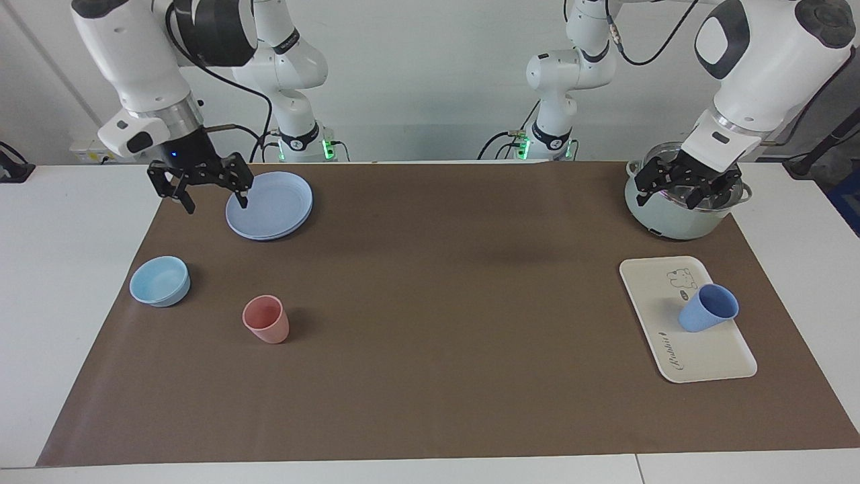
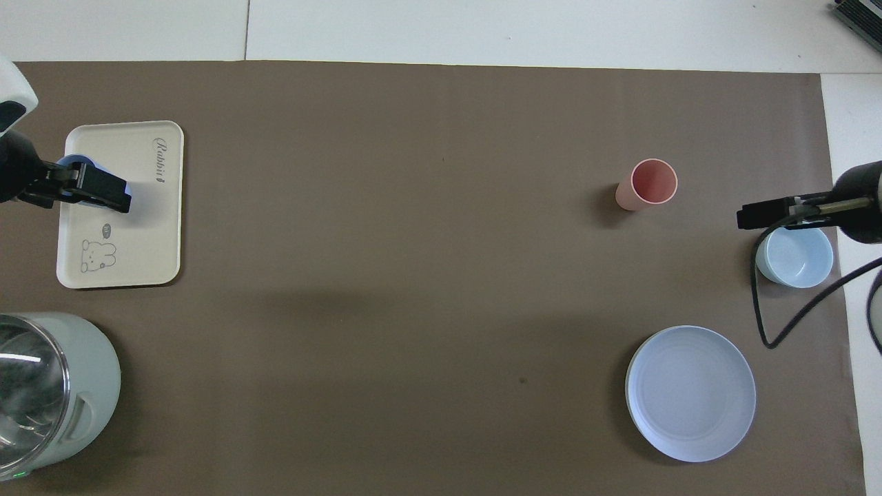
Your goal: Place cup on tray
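The periwinkle-blue cup [image 1: 709, 308] stands on the cream tray [image 1: 699, 356] toward the left arm's end of the table, beside the tray's animal drawing. My left gripper [image 1: 685, 189] hangs open and empty in the air, level with the pot in the facing view and well apart from the cup. In the overhead view the left gripper [image 2: 86, 187] covers most of the cup [image 2: 74, 160] on the tray [image 2: 148, 227]. My right gripper [image 1: 216, 196] is open and empty high above the table near the light-blue bowl. It shows edge-on in the overhead view [image 2: 758, 212].
A pale green pot [image 1: 678, 218] with a glass lid sits nearer the robots than the tray. At the right arm's end are a round blue plate [image 1: 279, 202], a light-blue bowl [image 1: 160, 281] and a pink cup [image 1: 266, 320]. A brown mat [image 1: 430, 302] covers the table.
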`<state>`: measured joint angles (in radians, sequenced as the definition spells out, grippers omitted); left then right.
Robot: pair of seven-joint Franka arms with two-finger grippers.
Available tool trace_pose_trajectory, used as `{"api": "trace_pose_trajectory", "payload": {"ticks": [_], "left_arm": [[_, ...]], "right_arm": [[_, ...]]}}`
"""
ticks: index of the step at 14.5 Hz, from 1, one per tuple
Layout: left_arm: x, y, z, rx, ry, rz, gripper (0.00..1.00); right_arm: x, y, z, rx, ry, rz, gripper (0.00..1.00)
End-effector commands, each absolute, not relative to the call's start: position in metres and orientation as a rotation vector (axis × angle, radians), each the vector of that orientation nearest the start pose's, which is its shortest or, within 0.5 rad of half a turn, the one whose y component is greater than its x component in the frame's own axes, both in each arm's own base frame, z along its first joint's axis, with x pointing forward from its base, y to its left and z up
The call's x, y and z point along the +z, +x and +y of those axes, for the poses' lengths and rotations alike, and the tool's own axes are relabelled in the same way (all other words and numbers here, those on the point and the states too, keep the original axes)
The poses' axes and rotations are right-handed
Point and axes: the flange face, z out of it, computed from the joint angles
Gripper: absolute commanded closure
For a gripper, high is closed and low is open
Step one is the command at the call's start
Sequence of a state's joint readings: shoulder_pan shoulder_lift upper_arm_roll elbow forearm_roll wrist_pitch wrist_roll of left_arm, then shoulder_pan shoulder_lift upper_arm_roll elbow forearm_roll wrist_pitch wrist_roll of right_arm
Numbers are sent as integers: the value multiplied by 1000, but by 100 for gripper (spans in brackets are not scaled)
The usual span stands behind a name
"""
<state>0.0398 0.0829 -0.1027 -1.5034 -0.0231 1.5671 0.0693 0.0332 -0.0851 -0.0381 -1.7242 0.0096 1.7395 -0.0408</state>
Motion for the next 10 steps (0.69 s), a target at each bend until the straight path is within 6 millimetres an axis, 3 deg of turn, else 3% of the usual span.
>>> {"api": "trace_pose_trajectory", "payload": {"ticks": [1,6,8,9,10], "left_arm": [[619,562,-36,-46,-3146,234,0],[636,553,-36,-67,-3106,234,0],[638,550,-32,-50,-3104,229,0],[638,549,-31,-35,-3105,231,0],[638,549,-30,-23,-3106,226,0]], "right_arm": [[648,535,-13,-78,-3167,83,0],[654,527,-9,0,-3163,202,0],[647,528,2,-6,-3160,252,0],[645,526,20,-8,-3160,250,0],[642,522,25,6,-3160,254,0]]}}
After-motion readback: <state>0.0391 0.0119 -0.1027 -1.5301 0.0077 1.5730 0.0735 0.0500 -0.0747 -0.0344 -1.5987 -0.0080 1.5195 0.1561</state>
